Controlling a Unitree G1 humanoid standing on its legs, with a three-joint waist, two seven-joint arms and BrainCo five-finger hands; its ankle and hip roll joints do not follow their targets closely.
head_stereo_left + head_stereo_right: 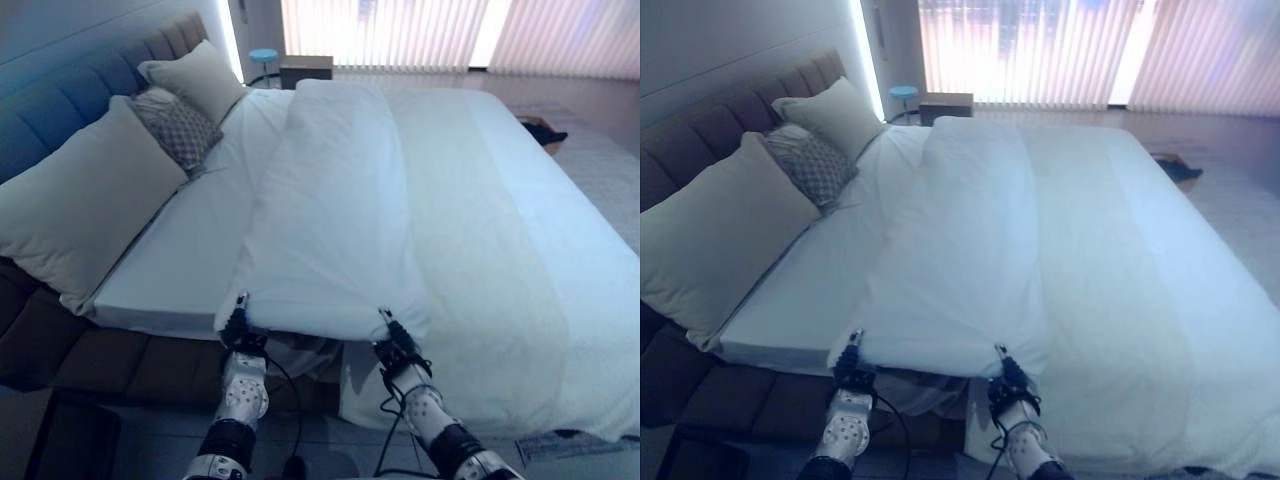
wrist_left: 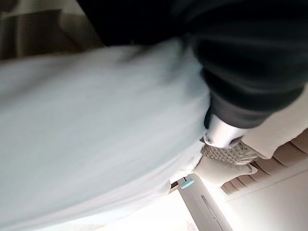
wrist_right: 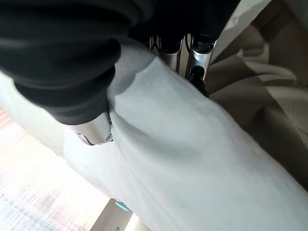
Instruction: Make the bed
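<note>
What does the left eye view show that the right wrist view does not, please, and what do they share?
The left eye view alone shows the large pillows, the patterned cushion, the padded headboard, the window blinds and the left hand. The right wrist view alone shows beige fabric beneath the duvet. Both show the white duvet pinched at its near edge by the right hand.

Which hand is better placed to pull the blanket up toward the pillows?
Probably the left hand: it grips the blanket corner nearest the pillows. The right hand grips the edge farther away.
</note>
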